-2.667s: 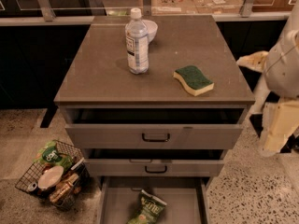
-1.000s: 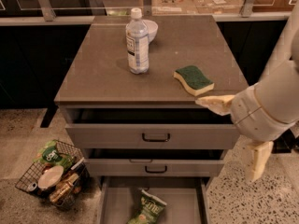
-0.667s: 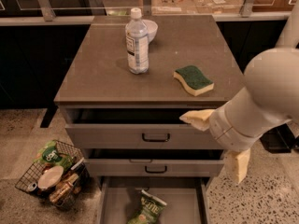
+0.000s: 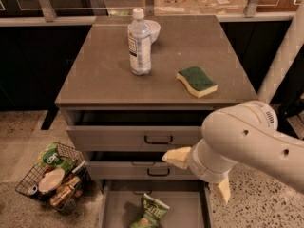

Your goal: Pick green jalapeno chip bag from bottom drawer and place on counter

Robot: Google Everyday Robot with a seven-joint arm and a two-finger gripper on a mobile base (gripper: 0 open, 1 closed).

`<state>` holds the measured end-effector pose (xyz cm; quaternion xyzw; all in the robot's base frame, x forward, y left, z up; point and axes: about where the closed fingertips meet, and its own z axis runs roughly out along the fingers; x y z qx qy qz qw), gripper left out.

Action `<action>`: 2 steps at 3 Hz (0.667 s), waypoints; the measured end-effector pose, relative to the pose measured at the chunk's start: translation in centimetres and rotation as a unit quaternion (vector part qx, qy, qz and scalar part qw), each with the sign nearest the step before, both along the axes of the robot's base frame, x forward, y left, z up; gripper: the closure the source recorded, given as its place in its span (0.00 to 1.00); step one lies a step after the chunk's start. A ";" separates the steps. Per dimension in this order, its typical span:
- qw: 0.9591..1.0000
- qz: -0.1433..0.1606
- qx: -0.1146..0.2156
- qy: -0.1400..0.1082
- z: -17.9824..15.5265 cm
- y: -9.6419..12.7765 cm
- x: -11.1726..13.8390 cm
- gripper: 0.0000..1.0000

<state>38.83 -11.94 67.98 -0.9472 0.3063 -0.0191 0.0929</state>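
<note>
Crinkly green film is seen in the open bottom drawer (image 4: 116, 205), where the green jalapeno chip bag (image 4: 151, 213) lies ungrasped. The gripper (image 4: 195, 176), fingers spread wide, is held above it by the middle drawer (image 4: 128, 170), whose front could be struck, or the slack bag merely nudged aside.

Gripper (image 4: 194, 177) hangs before the right end of the middle drawer (image 4: 137, 169), its two cream fingers (image 4: 176, 156) spread wide apart. Green jalapeno chip bag (image 4: 151, 213) lies below and left of the jaws, apart from them, on the floor of the pulled-out bottom drawer (image 4: 114, 208). Well above the jaws, the counter (image 4: 104, 75) carries a water bottle (image 4: 139, 44), a white bowl (image 4: 154, 30) just behind it, and a sponge (image 4: 196, 81); a wire basket (image 4: 33, 180) sits on the floor far left.
</note>
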 end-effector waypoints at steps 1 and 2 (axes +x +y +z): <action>0.999 0.027 0.028 0.013 -4.6 1.3 -1.4 0.00; 0.999 0.025 0.041 -0.003 -5.1 1.9 -0.5 0.00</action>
